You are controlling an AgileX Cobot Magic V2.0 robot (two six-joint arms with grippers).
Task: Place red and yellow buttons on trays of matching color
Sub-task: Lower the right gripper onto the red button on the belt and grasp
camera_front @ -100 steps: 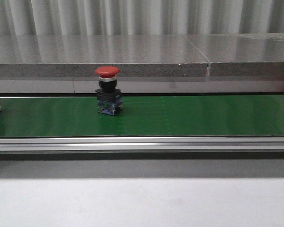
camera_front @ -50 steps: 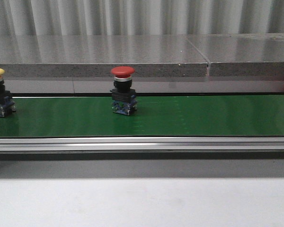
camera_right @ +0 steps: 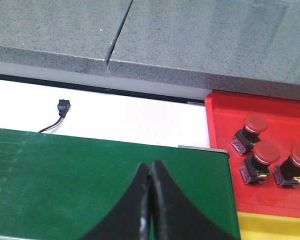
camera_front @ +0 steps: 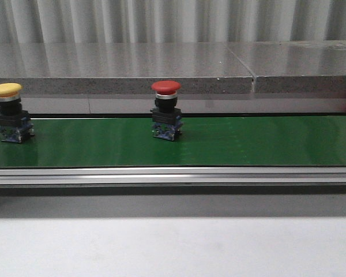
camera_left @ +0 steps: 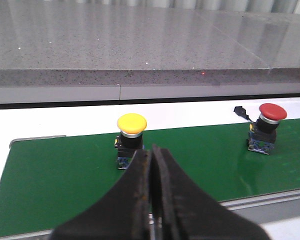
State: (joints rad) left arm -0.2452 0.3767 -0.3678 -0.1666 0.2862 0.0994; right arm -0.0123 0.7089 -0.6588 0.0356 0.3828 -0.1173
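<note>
Green belt (camera_front: pixel 248 141) carries two upright buttons: I see the yellow button (camera_front: pixel 8 112) near its left end and the red button (camera_front: pixel 166 109) further right, well apart. My left claw (camera_left: pixel 152 155) is closed and empty, hovering just in front of the yellow one. My right claw (camera_right: pixel 150 172) is closed too, holding nothing, over the belt's right end. Beside that end the red tray (camera_right: pixel 280 112) holds three red buttons; a yellow tray (camera_right: pixel 272 226) edge shows next to it.
</note>
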